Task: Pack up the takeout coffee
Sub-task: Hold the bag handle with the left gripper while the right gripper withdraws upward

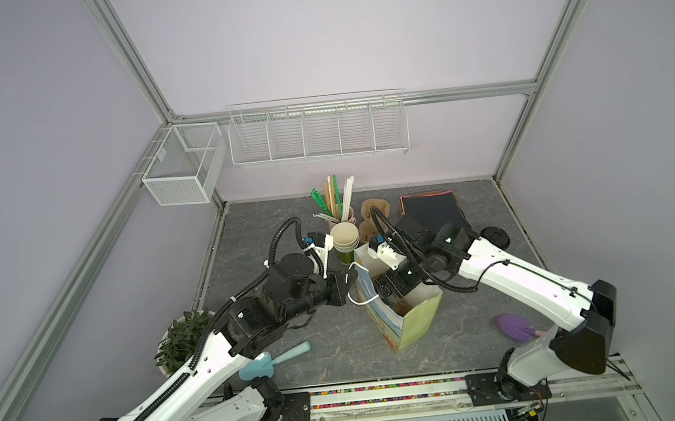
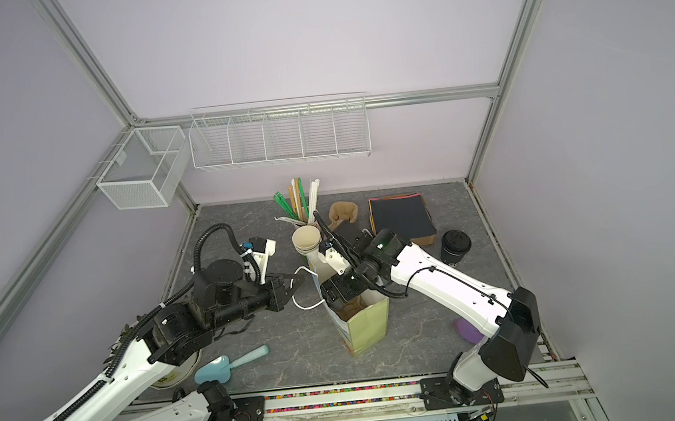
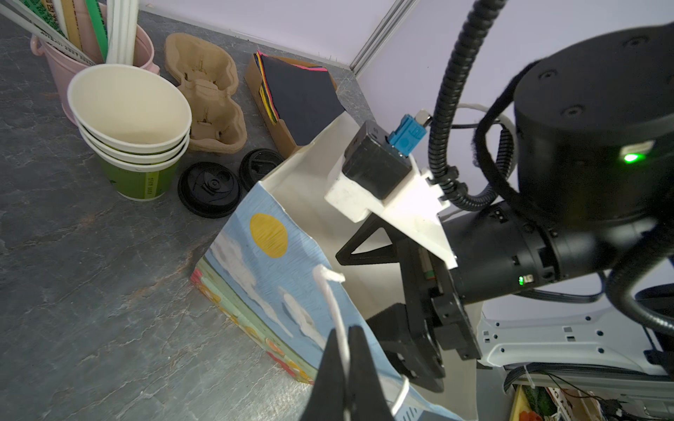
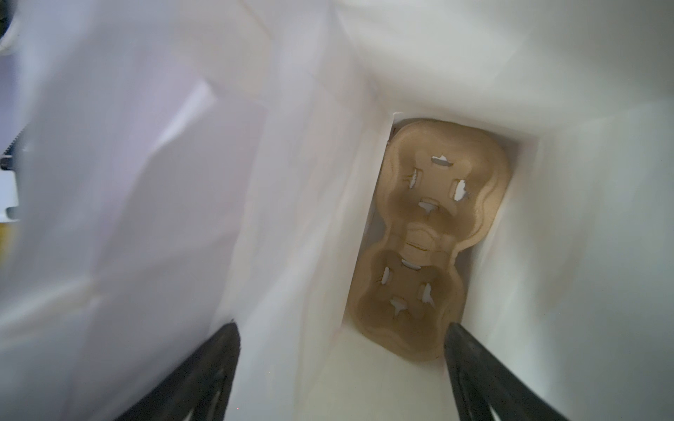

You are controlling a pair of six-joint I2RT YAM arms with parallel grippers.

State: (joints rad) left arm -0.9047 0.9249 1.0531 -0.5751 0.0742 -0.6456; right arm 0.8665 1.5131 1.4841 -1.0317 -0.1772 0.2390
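Note:
The takeout coffee (image 2: 455,246), a small cup with a black lid, stands at the right of the table; in a top view it peeks out behind the right arm as the same cup (image 1: 496,237). A paper bag (image 1: 414,321) (image 2: 368,321) (image 3: 270,255) with a sky picture stands open mid-table. My left gripper (image 3: 344,339) (image 2: 297,282) is shut on the bag's white handle (image 3: 330,291). My right gripper (image 4: 342,328) is open and reaches down inside the bag. Below it a brown cup carrier (image 4: 426,237) lies on the bag's bottom. Nothing is between its fingers.
Behind the bag stand stacked lidless cups (image 1: 345,240) (image 3: 131,120), a pink bucket of straws (image 3: 62,69), another carrier (image 3: 208,98), two loose black lids (image 3: 209,189) and a napkin box (image 2: 401,218). A potted plant (image 1: 180,342), blue scoop (image 1: 273,358) and purple scoop (image 1: 512,325) lie near the front.

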